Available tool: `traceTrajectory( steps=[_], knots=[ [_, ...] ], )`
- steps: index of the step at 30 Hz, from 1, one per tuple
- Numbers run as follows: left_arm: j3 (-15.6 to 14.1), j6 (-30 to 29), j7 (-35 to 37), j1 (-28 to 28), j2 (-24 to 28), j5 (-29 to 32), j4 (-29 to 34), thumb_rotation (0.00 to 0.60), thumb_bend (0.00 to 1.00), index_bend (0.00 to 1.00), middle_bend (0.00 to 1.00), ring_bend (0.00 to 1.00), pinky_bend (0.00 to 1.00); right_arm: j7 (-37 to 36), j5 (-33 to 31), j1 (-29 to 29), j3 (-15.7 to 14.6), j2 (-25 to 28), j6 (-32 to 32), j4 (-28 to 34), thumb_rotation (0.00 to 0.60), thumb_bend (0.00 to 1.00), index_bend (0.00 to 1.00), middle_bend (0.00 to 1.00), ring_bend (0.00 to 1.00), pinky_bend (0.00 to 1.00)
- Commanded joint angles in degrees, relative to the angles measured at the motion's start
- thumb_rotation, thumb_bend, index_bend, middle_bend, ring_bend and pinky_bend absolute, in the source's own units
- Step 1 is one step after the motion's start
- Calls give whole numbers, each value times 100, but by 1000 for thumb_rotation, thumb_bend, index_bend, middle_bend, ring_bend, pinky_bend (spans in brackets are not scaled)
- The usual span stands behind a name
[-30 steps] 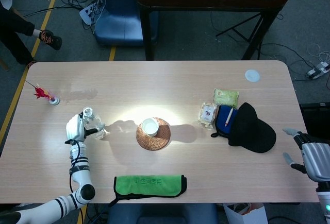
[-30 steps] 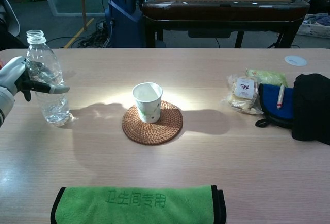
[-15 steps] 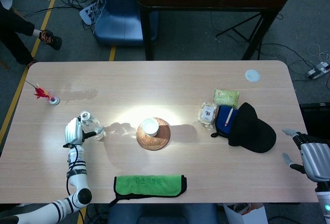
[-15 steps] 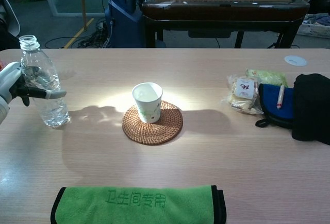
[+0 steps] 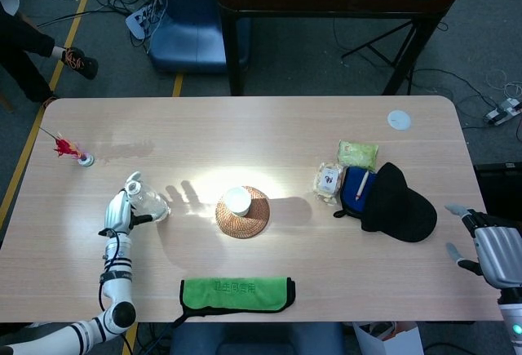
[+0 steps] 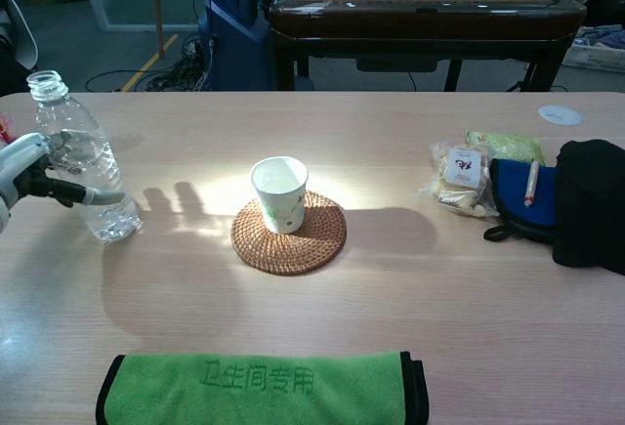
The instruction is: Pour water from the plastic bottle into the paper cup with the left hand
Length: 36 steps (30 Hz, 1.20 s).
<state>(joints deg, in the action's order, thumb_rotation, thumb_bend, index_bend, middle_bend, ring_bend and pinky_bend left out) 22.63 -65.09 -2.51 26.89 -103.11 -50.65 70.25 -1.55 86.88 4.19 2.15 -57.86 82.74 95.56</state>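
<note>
Your left hand (image 6: 29, 173) grips the plastic bottle (image 6: 83, 171) around its middle, at the table's left side, well apart from the paper cup (image 6: 279, 193) standing on the woven coaster (image 6: 303, 244). The bottle leans slightly and looks uncapped, with only a little water low in it, so expect it to feel light and its thin clear wall to buckle if you squeeze; hold at the mid-body, firmly but gently. The cup is light and easily tipped. Your right hand (image 5: 493, 250) hangs spread and empty off the table's right edge
</note>
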Motion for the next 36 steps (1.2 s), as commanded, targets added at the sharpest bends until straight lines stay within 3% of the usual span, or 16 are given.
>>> traceTrajectory(
  steps=[1, 14, 26, 36],
  knots=[
    [-11, 86, -23, -22, 83, 61, 106, 600, 40, 55, 125, 134, 357, 0, 2, 1, 1, -2, 2, 1, 600, 304, 244, 289, 330, 465],
    [-44, 299, -271, -96, 615, 351, 857, 600, 4, 0, 59, 75, 292, 6, 8, -2, -4, 0, 10, 5, 600, 303, 244, 289, 330, 465],
    [-247, 681, -841, -123, 1642, 919, 1826, 600, 0, 0, 41, 43, 270, 60, 14, 3, -16, -15, -6, 17, 600, 304, 244, 289, 330, 465],
    [-701, 1184, -1145, -56, 2482, 1012, 2285, 600, 0, 0, 0, 0, 239, 106, -8, 14, -22, -34, -43, 13, 600, 303, 244, 289, 330, 465]
  ],
)
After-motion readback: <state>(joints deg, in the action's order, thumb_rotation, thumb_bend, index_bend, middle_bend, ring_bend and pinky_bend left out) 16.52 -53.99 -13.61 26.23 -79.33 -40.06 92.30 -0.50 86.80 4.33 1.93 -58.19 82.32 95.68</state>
